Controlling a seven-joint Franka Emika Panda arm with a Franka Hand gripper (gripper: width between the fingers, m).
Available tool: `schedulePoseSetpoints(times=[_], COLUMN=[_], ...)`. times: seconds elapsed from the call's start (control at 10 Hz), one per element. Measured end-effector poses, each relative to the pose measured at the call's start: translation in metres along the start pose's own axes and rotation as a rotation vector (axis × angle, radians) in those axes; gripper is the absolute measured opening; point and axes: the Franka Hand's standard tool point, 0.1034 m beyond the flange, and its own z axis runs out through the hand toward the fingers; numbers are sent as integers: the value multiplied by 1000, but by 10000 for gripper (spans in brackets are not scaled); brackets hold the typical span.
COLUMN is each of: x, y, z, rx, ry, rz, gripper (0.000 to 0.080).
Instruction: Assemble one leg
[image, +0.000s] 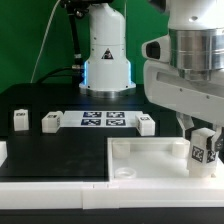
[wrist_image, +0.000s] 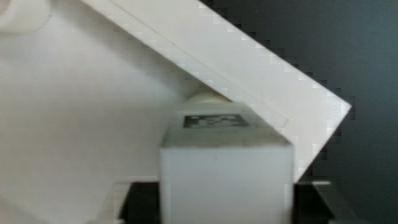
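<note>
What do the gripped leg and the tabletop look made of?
Leg: seems matte white plastic, uniform colour, with a printed black-and-white tag. The gripper is shut on it. Tabletop: the same opaque white, probably moulded plastic, with smooth raised rims and a round socket. Material can't be confirmed.

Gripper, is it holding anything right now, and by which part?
Yes: the gripper holds the leg by its upper end, jaws on two opposite sides, above a corner of the tabletop.

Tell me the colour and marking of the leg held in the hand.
White, with a black-and-white square tag on its side. The leg shows best in the wrist view, gripped by the hand.
</note>
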Motion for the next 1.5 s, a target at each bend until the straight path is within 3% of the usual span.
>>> schedulePoseSetpoints(times=[0.3,0.5,0.6,0.7,1.5], x=[1,0,0,-1,-4], y=[0,0,0,0,-1], z=[0,1,1,2,2], rx=[0,-1,-2,-4,-12], ry=[2,2,4,2,9], rz=[107,65,-59,-181,-1183], gripper=[294,576,576,634,649])
